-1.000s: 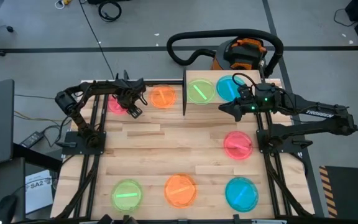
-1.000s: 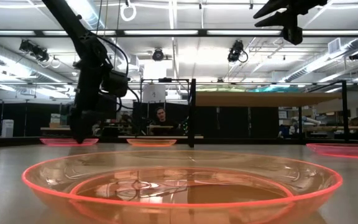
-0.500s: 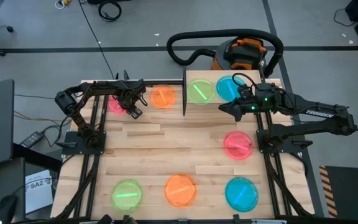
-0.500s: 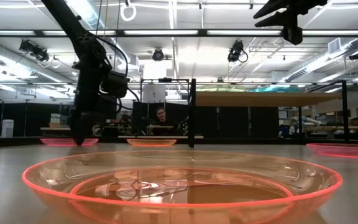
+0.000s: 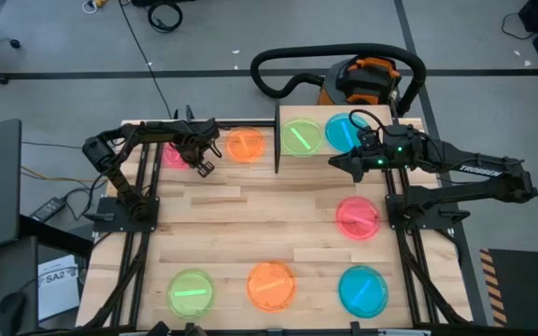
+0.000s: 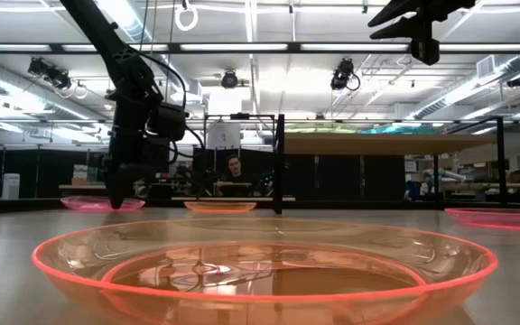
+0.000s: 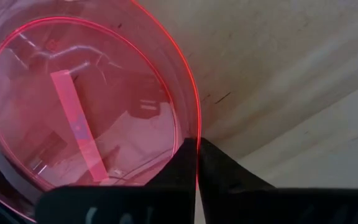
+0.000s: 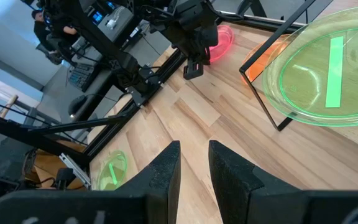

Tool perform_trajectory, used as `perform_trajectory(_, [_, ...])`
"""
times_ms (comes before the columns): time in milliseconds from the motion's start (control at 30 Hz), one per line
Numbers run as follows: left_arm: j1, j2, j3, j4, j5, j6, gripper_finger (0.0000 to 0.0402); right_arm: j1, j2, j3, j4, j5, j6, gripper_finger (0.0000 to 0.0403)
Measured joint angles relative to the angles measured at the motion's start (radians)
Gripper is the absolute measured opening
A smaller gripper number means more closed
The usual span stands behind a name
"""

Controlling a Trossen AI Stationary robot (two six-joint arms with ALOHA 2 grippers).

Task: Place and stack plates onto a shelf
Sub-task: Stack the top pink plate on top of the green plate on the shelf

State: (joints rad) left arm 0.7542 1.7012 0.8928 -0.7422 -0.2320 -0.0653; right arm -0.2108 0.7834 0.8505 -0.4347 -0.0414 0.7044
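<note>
— What should the left gripper [image 7: 197,163] mind just now?

— It is pinching the rim of the small round translucent pink plastic plate [image 7: 73,106] at the far left corner of the wooden plank worktop [image 5: 250,224], its fingers pressed together on the thin edge. I judge the step in hand to be lifting that plate clear. The hold sits on one edge only, so the plate would likely sag or swing; a slow, level lift seems wise (the plastic looks slick). Then it must travel past the round translucent orange plate [image 5: 245,145] lying just beside it, towards the small raised light-wood shelf on its thin black frame [image 5: 318,155].

— And the shelf, is there room?

— A translucent green plate [image 5: 300,136] and a translucent blue plate [image 5: 343,132] already lie side by side on it, so the pink one would have to be stacked on one of them, centred, and released low.

— The right gripper [image 8: 194,163]?

— Slightly spread, holding nothing, hovering near the shelf's front edge.

— How does the pink plate look?

— Shallow, glossy, see-through, with a bright glowing rim and a pale streak across its middle.
</note>
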Motion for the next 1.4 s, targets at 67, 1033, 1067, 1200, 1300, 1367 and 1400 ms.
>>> perform_trajectory(67, [-0.001,0.0,0.0,0.0,0.0,0.0,0.0007,0.0,0.0,0.0,0.0,0.0,0.0,0.009])
perform_trajectory(1033, [-0.14,-0.195,0.223,-0.082,0.008,-0.001,0.0003,0.0,0.0,0.0,0.0,0.0,0.008,0.009])
perform_trajectory(1067, [-0.144,-0.197,0.24,-0.078,0.008,-0.001,0.0003,0.0,0.0,0.0,0.0,0.0,0.008,0.009])
perform_trajectory(1200, [-0.159,-0.2,0.325,-0.089,0.008,0.008,0.0003,0.0,0.0,0.0,0.0,0.0,0.008,0.009])
perform_trajectory(1300, [-0.171,-0.2,0.393,-0.086,0.007,0.055,0.0003,0.0,0.0,0.0,0.0,0.0,0.007,0.009])
perform_trajectory(1367, [-0.18,-0.2,0.438,-0.083,0.007,0.082,0.0003,0.0,0.0,0.0,0.0,0.0,0.007,0.009])
perform_trajectory(1400, [-0.183,-0.2,0.464,-0.082,0.007,0.099,0.0003,0.0,0.0,0.0,0.0,0.0,0.007,0.009])
